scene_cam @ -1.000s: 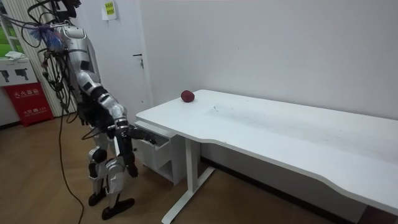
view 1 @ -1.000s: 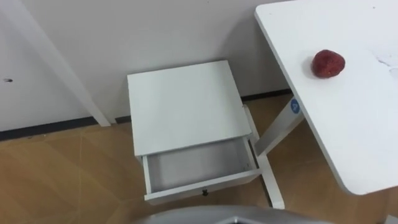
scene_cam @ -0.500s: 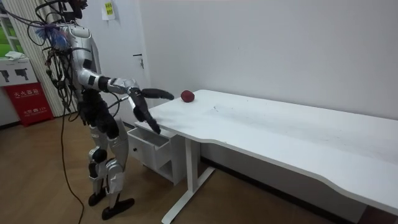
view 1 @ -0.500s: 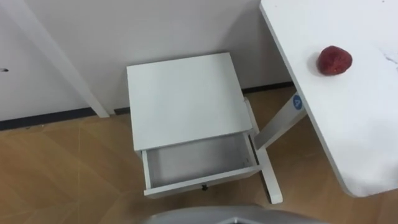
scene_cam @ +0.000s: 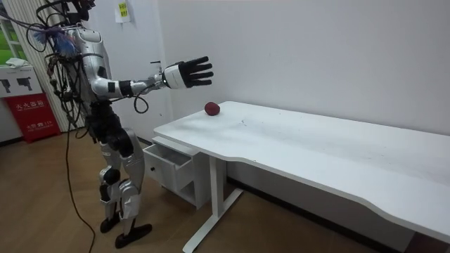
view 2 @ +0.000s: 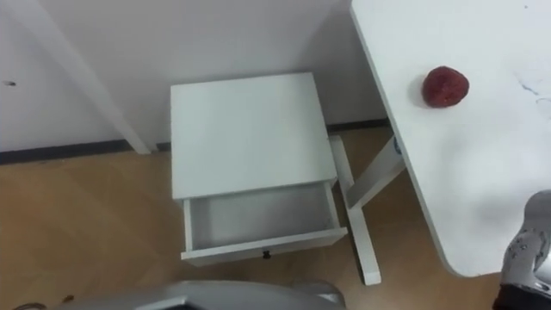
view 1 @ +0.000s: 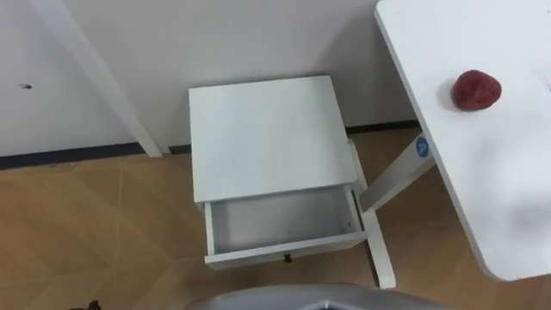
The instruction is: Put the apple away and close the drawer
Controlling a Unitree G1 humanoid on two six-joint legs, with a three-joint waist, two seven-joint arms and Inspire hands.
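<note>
A dark red apple (view 1: pixel 477 89) lies on the white table (view 1: pixel 499 198) near its left end; the room view shows the apple (scene_cam: pixel 211 108) at the table's far corner. Below and left of the table, a small white cabinet (view 1: pixel 267 133) stands against the wall. Its drawer (view 1: pixel 280 220) is pulled out and holds nothing. In the room view I stand in front of the drawer (scene_cam: pixel 169 158) with my right arm stretched forward at shoulder height. My right hand (scene_cam: pixel 186 74) is open with fingers spread, above and short of the apple. Part of that arm (view 2: pixel 525 254) shows at the lower right.
The table's white leg and foot (view 1: pixel 379 250) stand just right of the drawer. A white slanted post (view 1: pixel 95 77) runs down to the wooden floor at the left. A red box (scene_cam: pixel 28 116) stands behind me at the room view's left.
My right arm has swung up from beside the drawer to shoulder height, hand spread open towards the apple. The eye views have shifted slightly; apple and drawer have stayed put.
</note>
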